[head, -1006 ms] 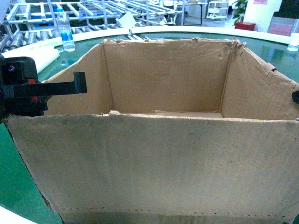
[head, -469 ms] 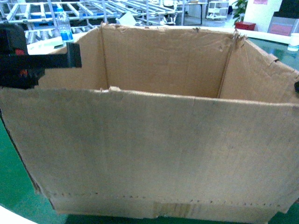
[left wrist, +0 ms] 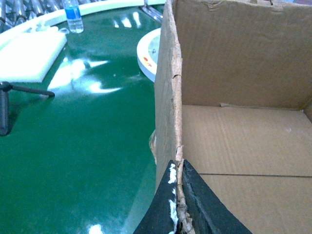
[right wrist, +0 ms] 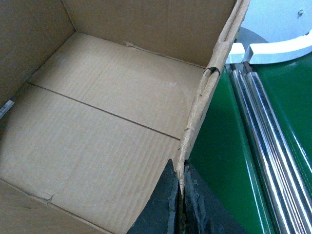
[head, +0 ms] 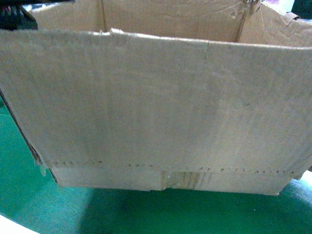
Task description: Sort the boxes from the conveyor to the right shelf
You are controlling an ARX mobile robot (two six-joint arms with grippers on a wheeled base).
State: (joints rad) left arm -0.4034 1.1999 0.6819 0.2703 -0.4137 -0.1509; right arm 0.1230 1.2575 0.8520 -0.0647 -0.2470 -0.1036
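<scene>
The brown cardboard box (head: 156, 107) fills the head view, its base above the dark-green conveyor (head: 146, 209) and its perforation line low on the near wall. My left gripper (left wrist: 178, 163) is shut on the ragged top edge of the box's left wall (left wrist: 168, 97), one finger inside and one outside. Only a dark bit of it shows at the head view's top left (head: 12, 14). On the right wall's edge (right wrist: 214, 68) my right gripper (right wrist: 179, 168) is shut the same way. The box (right wrist: 97, 122) is empty inside. The right shelf is hidden behind the box.
On the conveyor (left wrist: 87, 136) left of the box lie a white foam slab (left wrist: 29, 53), a water bottle (left wrist: 73, 17) and a black stand (left wrist: 5, 107). Shiny metal rails (right wrist: 263, 136) and a white rim (right wrist: 278, 48) run right of the box.
The box has risen in the head view and now blocks nearly all of it, hiding the racks behind. My left gripper has gone up with it to the top-left corner.
</scene>
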